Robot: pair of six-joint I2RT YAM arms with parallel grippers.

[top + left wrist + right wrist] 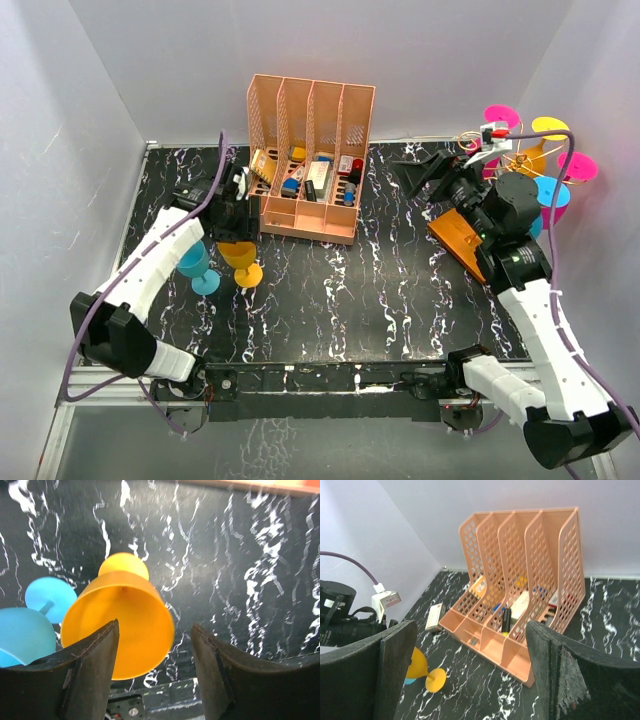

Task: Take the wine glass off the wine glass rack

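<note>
Left fingers parted over orange glass | right fingers wide, empty | peach organizer holds small items

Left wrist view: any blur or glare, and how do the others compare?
Left wrist: the orange wine glass is soft-edged and the marble table slightly smeared, likely motion blur. Right wrist: the pink organizer is crisp. Top external: even light, no glare.

Open lane: table centre, forward of the slotted organizer. Obstructions, left: orange glass and blue glass, standing just beside each other. Right rear: wine glass rack, its hung glasses near the side wall.
</note>
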